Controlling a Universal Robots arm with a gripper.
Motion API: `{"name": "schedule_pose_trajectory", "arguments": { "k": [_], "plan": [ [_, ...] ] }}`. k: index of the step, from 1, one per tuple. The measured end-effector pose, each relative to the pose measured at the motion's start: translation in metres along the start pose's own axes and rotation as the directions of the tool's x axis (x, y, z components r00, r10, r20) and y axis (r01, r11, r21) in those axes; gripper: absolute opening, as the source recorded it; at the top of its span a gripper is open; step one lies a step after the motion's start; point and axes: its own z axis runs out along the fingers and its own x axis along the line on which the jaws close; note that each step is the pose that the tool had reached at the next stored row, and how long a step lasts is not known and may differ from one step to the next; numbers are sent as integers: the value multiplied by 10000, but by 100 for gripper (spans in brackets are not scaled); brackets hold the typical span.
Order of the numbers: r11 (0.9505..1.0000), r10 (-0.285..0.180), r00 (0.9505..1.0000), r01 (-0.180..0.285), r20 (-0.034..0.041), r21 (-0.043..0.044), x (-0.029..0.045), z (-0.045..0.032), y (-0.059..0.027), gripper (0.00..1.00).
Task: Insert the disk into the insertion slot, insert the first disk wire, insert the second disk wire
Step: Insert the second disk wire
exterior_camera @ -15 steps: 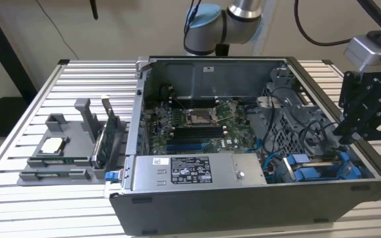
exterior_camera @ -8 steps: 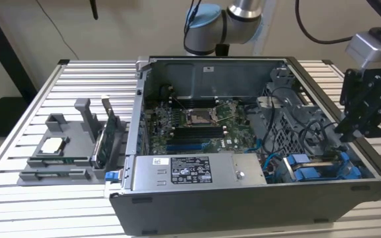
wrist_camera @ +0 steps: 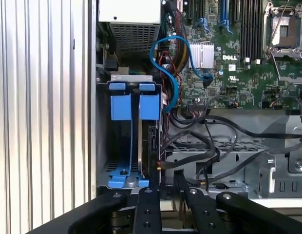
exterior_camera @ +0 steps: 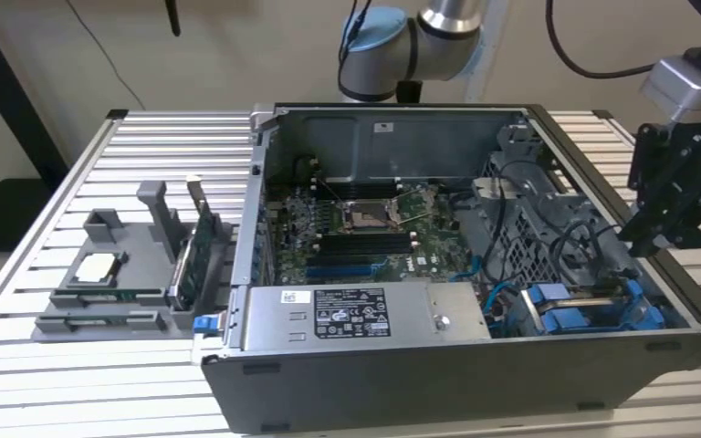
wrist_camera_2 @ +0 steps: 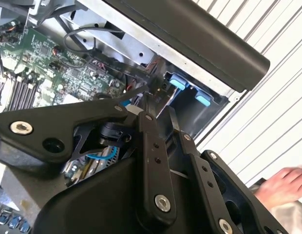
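The disk (wrist_camera: 152,146) stands edge-on in the insertion slot (wrist_camera: 125,168) of the grey drive cage, beside two bright blue carrier frames (wrist_camera: 149,106). In the exterior view the blue frames (exterior_camera: 584,315) sit at the case's near right corner. A blue wire (wrist_camera: 165,58) loops from the motherboard down behind the carriers. Black wires (wrist_camera: 199,139) lie over the cage, and one small connector (wrist_camera: 158,167) rests by the disk's edge. My gripper (wrist_camera: 166,181) (exterior_camera: 643,242) (wrist_camera_2: 158,107) hovers just over that end of the cage, partly open, with nothing seen between its fingers (wrist_camera: 146,209).
The open case (exterior_camera: 473,374) lies on a slatted metal table (exterior_camera: 70,383). It holds a green motherboard (exterior_camera: 363,224) and a grey power-supply box (exterior_camera: 363,315). A grey fixture (exterior_camera: 120,274) with loose parts stands at the exterior view's left. A person's hand (wrist_camera_2: 282,185) rests on the table beside the case.
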Motion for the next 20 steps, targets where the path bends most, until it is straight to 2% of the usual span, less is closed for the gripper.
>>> {"name": "schedule_pose_trajectory", "arguments": {
  "k": [8,16,20],
  "plan": [
    [9999,-165,9999,165,48,-12,-7,-33,-37,27],
    [9990,-437,9990,437,50,-30,-25,-26,-60,27],
    [9985,-547,9985,547,75,-37,-30,-23,-90,27]
  ]
}}
